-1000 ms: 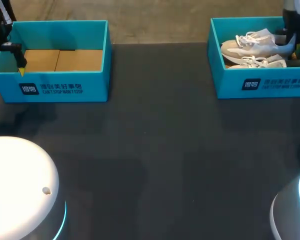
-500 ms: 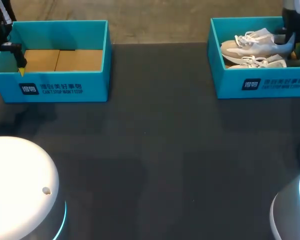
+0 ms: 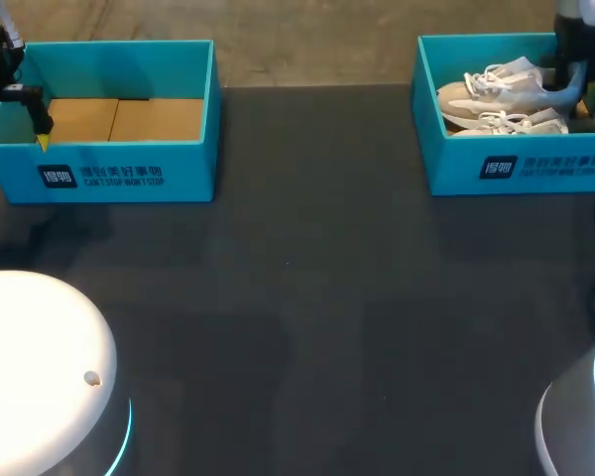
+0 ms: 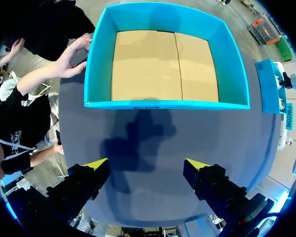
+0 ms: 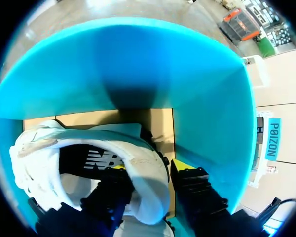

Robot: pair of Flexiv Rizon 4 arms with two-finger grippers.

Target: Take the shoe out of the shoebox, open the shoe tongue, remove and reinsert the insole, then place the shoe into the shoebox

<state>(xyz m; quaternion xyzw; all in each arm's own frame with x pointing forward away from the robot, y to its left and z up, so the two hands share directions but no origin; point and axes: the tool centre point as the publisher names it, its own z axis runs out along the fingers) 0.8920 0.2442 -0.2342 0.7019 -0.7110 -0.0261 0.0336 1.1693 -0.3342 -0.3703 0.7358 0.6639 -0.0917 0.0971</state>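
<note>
Where the right gripper [image 5: 147, 170] stands inside the right box [image 3: 516, 171], its fingers straddle the heel collar of the shoe [image 3: 496, 87], one inside and one outside. They are opening around it, though contact is partly hidden. The shoe lies in that box beside a second shoe [image 3: 511, 124], long axis across the box, heel at the gripper, toe toward the table's middle. Judgement: the release falls to the right arm. The left gripper [image 4: 145, 165] hangs spread before the left box [image 4: 167, 104], well apart.
</note>
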